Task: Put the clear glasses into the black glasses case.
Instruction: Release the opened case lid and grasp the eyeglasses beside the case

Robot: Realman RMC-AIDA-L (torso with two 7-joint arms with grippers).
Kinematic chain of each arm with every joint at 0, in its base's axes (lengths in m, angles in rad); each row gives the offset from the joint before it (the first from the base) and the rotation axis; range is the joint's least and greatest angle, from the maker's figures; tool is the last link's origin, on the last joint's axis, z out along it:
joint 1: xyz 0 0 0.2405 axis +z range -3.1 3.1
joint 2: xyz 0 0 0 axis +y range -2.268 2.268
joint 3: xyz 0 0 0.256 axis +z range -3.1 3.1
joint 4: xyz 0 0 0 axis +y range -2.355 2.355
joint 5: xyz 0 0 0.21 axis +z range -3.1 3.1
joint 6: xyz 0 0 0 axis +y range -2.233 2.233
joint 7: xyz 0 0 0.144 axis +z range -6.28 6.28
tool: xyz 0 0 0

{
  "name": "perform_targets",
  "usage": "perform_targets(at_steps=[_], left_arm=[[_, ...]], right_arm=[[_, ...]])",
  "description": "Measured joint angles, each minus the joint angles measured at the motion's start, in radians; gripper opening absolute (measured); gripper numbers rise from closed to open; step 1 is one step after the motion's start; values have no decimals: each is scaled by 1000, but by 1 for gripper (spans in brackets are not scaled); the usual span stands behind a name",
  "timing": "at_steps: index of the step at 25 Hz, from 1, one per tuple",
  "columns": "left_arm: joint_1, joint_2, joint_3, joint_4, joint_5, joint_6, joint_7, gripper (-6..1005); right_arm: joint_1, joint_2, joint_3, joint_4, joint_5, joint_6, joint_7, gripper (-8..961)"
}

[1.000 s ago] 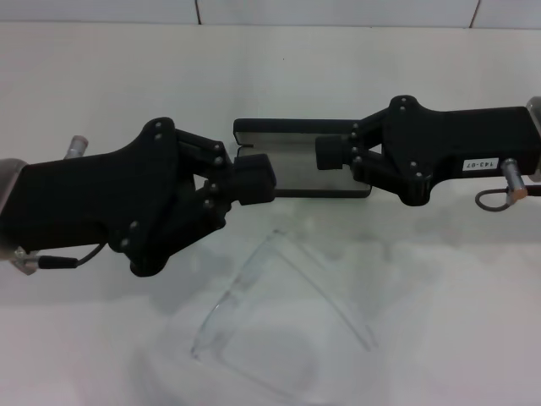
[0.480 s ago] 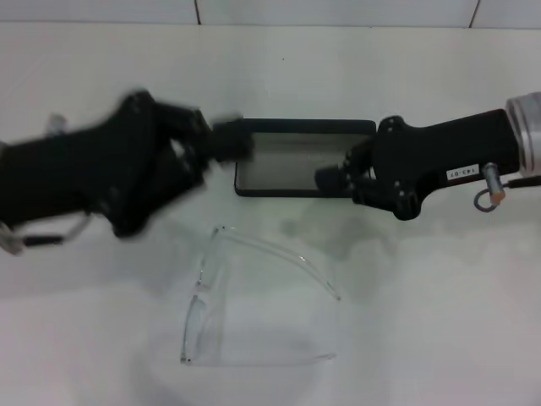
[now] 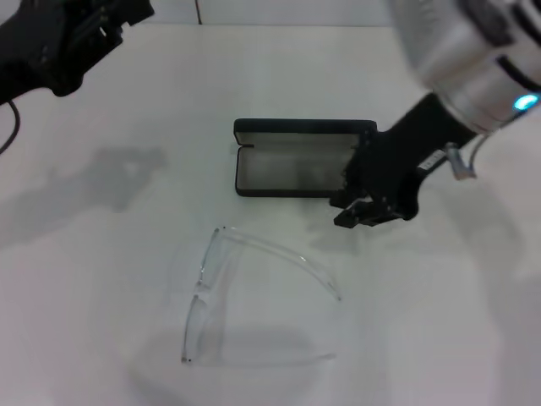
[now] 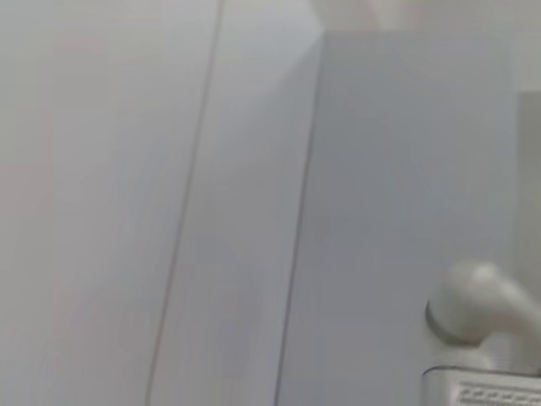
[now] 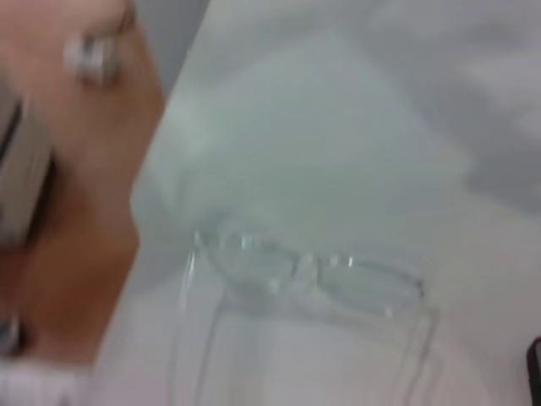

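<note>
One transparent colourless plastic pair of glasses point(image 3: 254, 292) lies on white table point(image 3: 439, 321), near right gripper point(image 3: 359, 213), empty; jaw gap unclear.

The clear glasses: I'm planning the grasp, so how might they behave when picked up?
The clear glasses look thin and light, so probably easy to nudge. Their long, unfolded arms may flex or snag. The smooth plastic could slip between fingers.

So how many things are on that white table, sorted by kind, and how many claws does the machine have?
Clear glasses: 1
Black glasses case, lid open: 1
Claws: 2, the left claw up at the far corner, the right claw beside the case
Total: 4
</note>
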Motion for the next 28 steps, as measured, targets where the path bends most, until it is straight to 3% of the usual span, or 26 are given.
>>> perform_targets(at_steps=[5,13,17,28], left_arm=[[7,1,-13,0,14,-31,6,95],[60,-10,-142,0,19,-37,41,128],[103,-19,-210,-3,11,-37,70,128],[146,-28,-294,-4,46,-63,74,128]], right_arm=[[128,11,-171,-16,-59,20,-20,156],[230,12,-460,-27,-71,87,-36,477],[227,12,-561,-71,-90,142,-37,473],[236,11,-607,-165,-90,183,-32,472]])
